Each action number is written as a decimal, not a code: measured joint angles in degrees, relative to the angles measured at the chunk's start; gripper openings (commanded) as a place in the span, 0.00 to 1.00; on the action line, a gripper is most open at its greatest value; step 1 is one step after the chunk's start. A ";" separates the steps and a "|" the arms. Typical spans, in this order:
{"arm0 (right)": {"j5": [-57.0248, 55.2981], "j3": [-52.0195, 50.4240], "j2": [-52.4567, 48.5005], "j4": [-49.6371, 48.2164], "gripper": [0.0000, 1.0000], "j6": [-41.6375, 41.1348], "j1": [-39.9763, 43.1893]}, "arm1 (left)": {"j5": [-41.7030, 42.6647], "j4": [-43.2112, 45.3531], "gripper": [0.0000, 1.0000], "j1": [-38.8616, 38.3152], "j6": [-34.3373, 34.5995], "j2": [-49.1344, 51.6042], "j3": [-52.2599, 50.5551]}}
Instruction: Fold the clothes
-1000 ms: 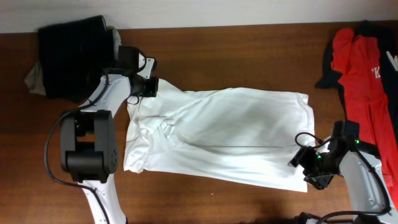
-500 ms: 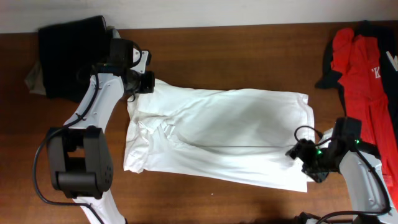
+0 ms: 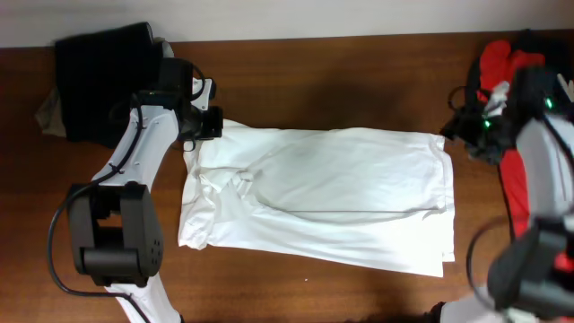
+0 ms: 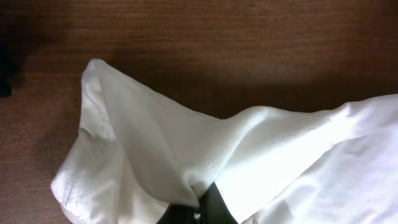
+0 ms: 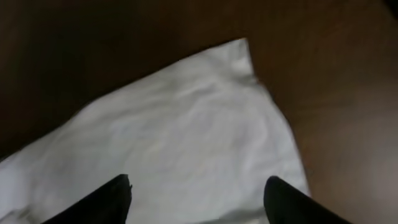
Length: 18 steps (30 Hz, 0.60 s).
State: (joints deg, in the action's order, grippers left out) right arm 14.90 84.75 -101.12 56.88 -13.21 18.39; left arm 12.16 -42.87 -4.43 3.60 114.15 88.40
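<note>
Pinching noted on one side only. The left pincer (image 3: 208, 127) is closed tight on a fold of the white T-shirt (image 3: 341, 197). In its wrist view the cloth funnels down into the dark fingertips, and a loose flap lies just ahead of them on the table (image 3: 341, 72).

From that pincer the shirt spreads flat toward the other arm. It is rumpled close by the grip and smoother farther off.

The right pincer (image 3: 468, 136) is spread wide and holds nothing. Its fingers (image 5: 115, 198) frame the shirt's corner, which lies ahead of and below them. Whether the tips touch cloth, I cannot tell.

- Red garment (image 3: 525, 99): directly behind the right pincer, partly under that arm.
- Black garment (image 3: 99, 76): behind the left pincer, apart from the shirt.

Judgement: the step in hand looks like securing the second corner of this edge so both arms can carry it over.

To do it well:
- Advance the right pincer until the corner sits deep between the fingers, not at their tips.
- Catch every layer at the hem and close fully before any lift.
- Raise both pincers evenly, drawing apart enough to tauten the edge and pull out the creases beside the left grip.
- Keep the right elbow from dragging the red garment.
</note>
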 measured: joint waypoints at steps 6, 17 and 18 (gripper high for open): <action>-5.70 8.31 -17.22 -0.04 0.65 3.39 -1.05 | 0.02 -0.22 0.01 0.00 0.20 0.00 0.00; -9.62 9.22 -24.33 -8.55 0.46 5.77 -4.48 | 0.02 -0.70 0.01 0.00 0.37 0.00 0.00; -9.75 9.22 -24.35 -8.79 0.42 5.86 -4.70 | 0.02 -0.70 0.01 0.00 0.37 0.00 0.00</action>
State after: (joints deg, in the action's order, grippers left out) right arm 5.15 93.97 -125.47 48.10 -7.35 13.69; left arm 12.19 -43.57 -4.43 3.97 114.15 88.40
